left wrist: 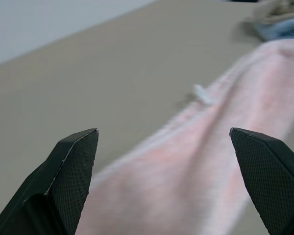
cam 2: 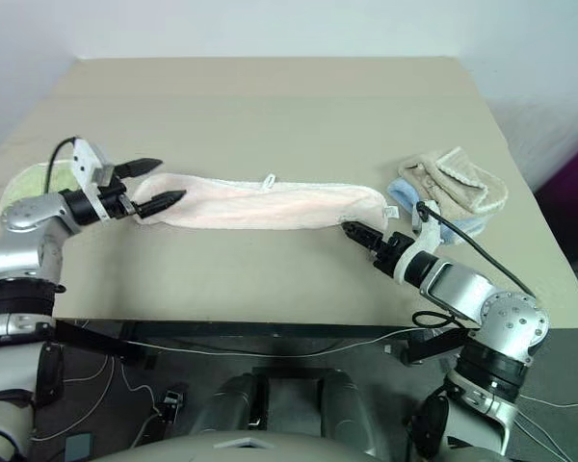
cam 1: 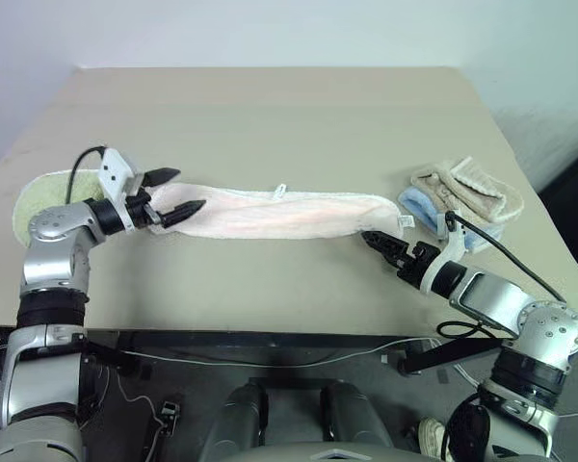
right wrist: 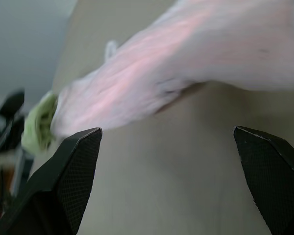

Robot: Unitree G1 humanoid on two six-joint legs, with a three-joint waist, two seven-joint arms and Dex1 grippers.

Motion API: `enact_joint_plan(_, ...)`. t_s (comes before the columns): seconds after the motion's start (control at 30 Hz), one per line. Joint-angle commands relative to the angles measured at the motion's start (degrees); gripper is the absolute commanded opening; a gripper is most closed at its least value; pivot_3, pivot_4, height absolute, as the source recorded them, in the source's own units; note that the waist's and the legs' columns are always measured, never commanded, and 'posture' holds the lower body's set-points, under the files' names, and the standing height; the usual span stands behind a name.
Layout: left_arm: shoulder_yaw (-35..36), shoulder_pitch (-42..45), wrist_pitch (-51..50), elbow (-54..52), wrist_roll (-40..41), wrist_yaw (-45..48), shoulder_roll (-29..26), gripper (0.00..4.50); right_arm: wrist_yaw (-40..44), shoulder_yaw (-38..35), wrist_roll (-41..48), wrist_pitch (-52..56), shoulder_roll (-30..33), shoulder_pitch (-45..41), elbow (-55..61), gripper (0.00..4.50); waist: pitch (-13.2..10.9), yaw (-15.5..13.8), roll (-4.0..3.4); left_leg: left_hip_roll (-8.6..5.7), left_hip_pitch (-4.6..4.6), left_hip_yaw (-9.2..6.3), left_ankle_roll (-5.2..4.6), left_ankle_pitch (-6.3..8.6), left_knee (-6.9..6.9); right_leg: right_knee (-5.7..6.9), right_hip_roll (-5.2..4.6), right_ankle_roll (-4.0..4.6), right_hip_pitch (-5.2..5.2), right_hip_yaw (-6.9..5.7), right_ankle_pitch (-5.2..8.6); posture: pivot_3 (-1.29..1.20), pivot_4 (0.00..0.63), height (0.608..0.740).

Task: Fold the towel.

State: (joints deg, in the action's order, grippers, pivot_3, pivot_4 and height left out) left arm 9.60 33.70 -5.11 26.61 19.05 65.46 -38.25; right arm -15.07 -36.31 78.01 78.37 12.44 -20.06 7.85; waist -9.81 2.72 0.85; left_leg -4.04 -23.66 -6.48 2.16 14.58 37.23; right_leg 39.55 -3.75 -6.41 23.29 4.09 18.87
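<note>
The pale pink towel [cam 1: 279, 214] lies as a long folded strip across the middle of the table, with a small white tag [cam 1: 280, 190] on its far edge. My left gripper [cam 1: 176, 193] hovers open at the strip's left end, fingers level and pointing right, nothing between them. Open too, my right gripper [cam 1: 378, 243] points left just in front of the strip's right end and is apart from it. In the left wrist view the towel [left wrist: 210, 161] runs away beyond the spread fingers. The right wrist view has the towel [right wrist: 186, 63] lying past its own wide-set fingers.
A light green towel [cam 1: 40, 200] lies at the table's left edge behind my left arm. Folded beige [cam 1: 462, 188] and blue [cam 1: 419, 204] towels sit at the right, close to my right arm's cable. The tan table [cam 1: 270, 106] stretches bare toward the far wall.
</note>
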Motion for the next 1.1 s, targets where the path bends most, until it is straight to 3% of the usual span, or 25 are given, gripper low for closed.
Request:
enact_joint_plan(0.03, -0.4, -1.7, -3.9, -6.8, 3.1, 2.2, -0.4, 4.50, -14.1, -0.2, 13.1, -6.8, -0.9, -2.1, -2.0, 4.49, 0.0, 0.0, 0.00, 0.00, 0.00, 0.00, 0.00, 0.00, 0.00, 0.00, 0.00, 0.00, 0.00, 0.00, 0.00, 0.00, 0.150, 0.740)
enact_joint_plan(0.2, -2.5, -5.6, -8.4, -13.6, 4.5, 4.5, -0.6, 4.50, -23.7, 3.8, 19.5, -15.9, -1.0, -3.8, -4.6, 4.49, 0.0, 0.1, -0.01, 0.00, 0.02, 0.03, -0.01, 0.00, 0.01, -0.01, 0.01, 0.00, -0.04, 0.01, 0.00, 0.00, 0.150, 0.740)
enact_joint_plan(0.57, -3.1, -7.2, -9.3, -15.8, 4.8, 3.8, -0.1, 4.50, -29.3, 8.9, 19.6, -28.5, -1.6, -4.1, -8.1, 4.49, 0.0, 0.4, -0.01, 0.03, 0.17, 0.04, -0.01, 0.00, -0.01, -0.02, 0.08, 0.00, -0.20, 0.00, 0.00, 0.00, 0.150, 0.740)
enact_joint_plan(0.67, -3.3, -7.3, -9.3, -16.0, 4.8, 3.7, 0.1, 4.50, -29.8, 9.2, 19.0, -31.1, -1.7, -3.6, -7.8, 3.94, 0.0, 0.7, -0.01, 0.03, 0.19, 0.04, -0.01, 0.00, -0.01, -0.02, 0.09, 0.00, -0.23, 0.00, 0.00, 0.00, 0.150, 0.740)
enact_joint_plan(1.03, -4.4, -7.3, -9.3, -16.3, 4.7, 3.1, 1.1, 4.50, -28.8, 9.3, 18.4, -36.6, 0.0, -2.5, -5.2, 0.24, 0.0, 0.9, -0.02, 0.03, 0.19, 0.03, -0.01, 0.00, -0.03, -0.03, 0.10, 0.00, -0.22, 0.00, 0.00, 0.00, 0.150, 0.740)
enact_joint_plan(1.1, -4.4, -7.5, -9.2, -16.3, 4.6, 3.0, 1.2, 4.50, -28.2, 9.1, 18.3, -37.0, 0.8, -2.5, -4.6, 0.02, 0.0, 1.0, -0.02, 0.03, 0.19, 0.04, -0.01, 0.00, -0.04, -0.03, 0.10, 0.00, -0.21, 0.00, 0.00, 0.00, 0.150, 0.740)
